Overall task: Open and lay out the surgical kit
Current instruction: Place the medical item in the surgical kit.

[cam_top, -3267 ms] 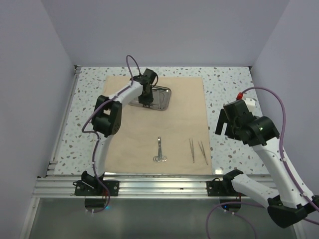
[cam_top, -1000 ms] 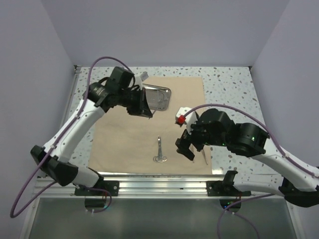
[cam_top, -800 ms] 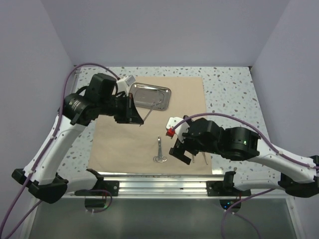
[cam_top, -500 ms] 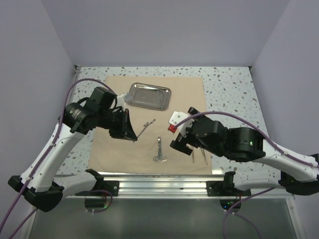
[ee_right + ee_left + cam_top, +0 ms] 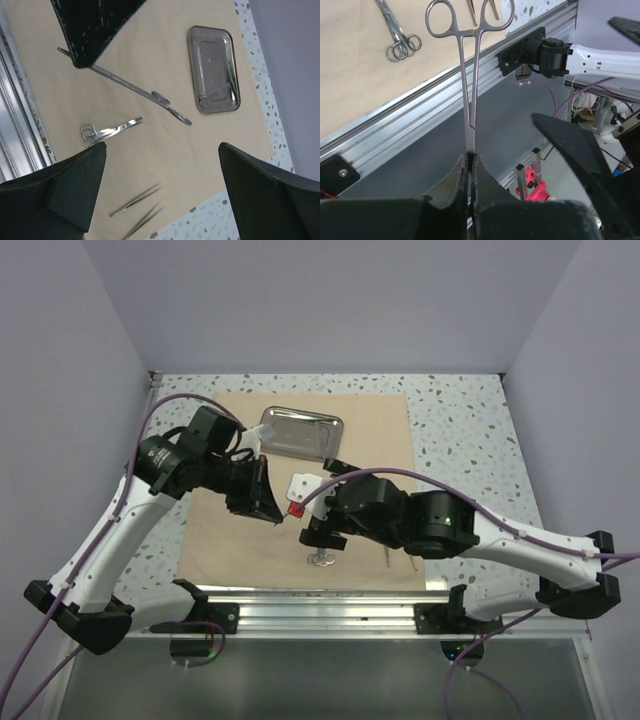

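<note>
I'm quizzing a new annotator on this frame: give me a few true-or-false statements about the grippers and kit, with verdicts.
The left gripper is shut on a ring-handled instrument. True.
It grips that instrument by its rings. False: it pinches the tip end.
The right gripper is open and empty. True.
The tweezers lie in the tray. False: both lie on the wrap sheet, outside the tray.
The wrap sheet is folded. False: it lies spread flat.

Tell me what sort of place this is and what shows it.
Probably a robotics lab test cell, not an operating room: the left arm and right arm bolted to an aluminium rail, bare lilac walls boxing in a speckled table, and a steel tray on a tan wrap sheet.
</note>
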Available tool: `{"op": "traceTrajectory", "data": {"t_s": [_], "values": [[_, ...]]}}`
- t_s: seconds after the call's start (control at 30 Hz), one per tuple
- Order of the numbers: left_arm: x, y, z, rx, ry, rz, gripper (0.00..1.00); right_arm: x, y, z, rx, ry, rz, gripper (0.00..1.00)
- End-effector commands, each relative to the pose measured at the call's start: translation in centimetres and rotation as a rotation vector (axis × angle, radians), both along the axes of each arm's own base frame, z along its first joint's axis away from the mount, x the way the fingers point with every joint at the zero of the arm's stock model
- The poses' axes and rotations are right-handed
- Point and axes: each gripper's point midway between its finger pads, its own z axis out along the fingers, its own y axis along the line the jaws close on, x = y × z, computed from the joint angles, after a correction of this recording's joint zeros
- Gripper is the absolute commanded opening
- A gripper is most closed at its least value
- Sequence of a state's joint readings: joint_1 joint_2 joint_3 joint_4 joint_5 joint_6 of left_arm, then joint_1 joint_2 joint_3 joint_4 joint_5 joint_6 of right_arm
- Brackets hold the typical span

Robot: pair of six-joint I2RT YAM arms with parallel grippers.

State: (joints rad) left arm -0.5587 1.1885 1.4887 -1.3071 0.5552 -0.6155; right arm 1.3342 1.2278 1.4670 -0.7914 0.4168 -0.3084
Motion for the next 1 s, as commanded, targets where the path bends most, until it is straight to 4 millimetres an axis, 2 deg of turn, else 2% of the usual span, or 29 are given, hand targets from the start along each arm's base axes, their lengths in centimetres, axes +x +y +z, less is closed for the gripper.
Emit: {"op": "traceTrajectory", "data": {"t_s": [0.0, 0.27, 0.43, 0.57, 0.67, 0.7, 0.73, 0.83, 0.97], "values": [[-0.9, -0.7, 1.7, -0.066, -0.007, -0.068, 0.00, 0.0, 3.2, 3.5, 0.107, -0.060, 0.082, 0.99], [-1.5, -0.9, 1.7, -0.094, 0.006, -0.114, 0.00, 0.5, 6.2, 3.9, 0.115, -0.084, 0.122, 0.98], [-1.5, -1.3, 2.4, -0.117, 0.002, -0.134, 0.00, 0.3, 8.0, 2.8, 0.099, -0.056, 0.147, 0.98], [-1.5, -1.5, 2.9, -0.133, -0.005, -0.147, 0.00, 0.1, 8.6, 2.9, 0.102, -0.037, 0.158, 0.99], [-1.4, -1.5, 3.1, -0.135, -0.013, -0.151, 0.00, 0.0, 7.9, 3.2, 0.099, -0.029, 0.144, 0.98], [-1.4, -1.5, 2.9, -0.131, -0.009, -0.150, 0.00, 0.1, 7.3, 3.3, 0.095, -0.025, 0.132, 0.98], [-1.4, -1.5, 2.9, -0.131, -0.011, -0.148, 0.00, -0.1, 6.4, 4.3, 0.123, -0.028, 0.121, 0.99], [-1.4, -1.5, 2.9, -0.129, -0.014, -0.151, 0.00, -0.7, 5.3, 4.6, 0.139, -0.003, 0.121, 0.98], [-1.3, -1.6, 3.0, -0.132, -0.019, -0.160, 0.00, -2.0, 5.0, 3.5, 0.120, 0.070, 0.156, 0.98]]}}
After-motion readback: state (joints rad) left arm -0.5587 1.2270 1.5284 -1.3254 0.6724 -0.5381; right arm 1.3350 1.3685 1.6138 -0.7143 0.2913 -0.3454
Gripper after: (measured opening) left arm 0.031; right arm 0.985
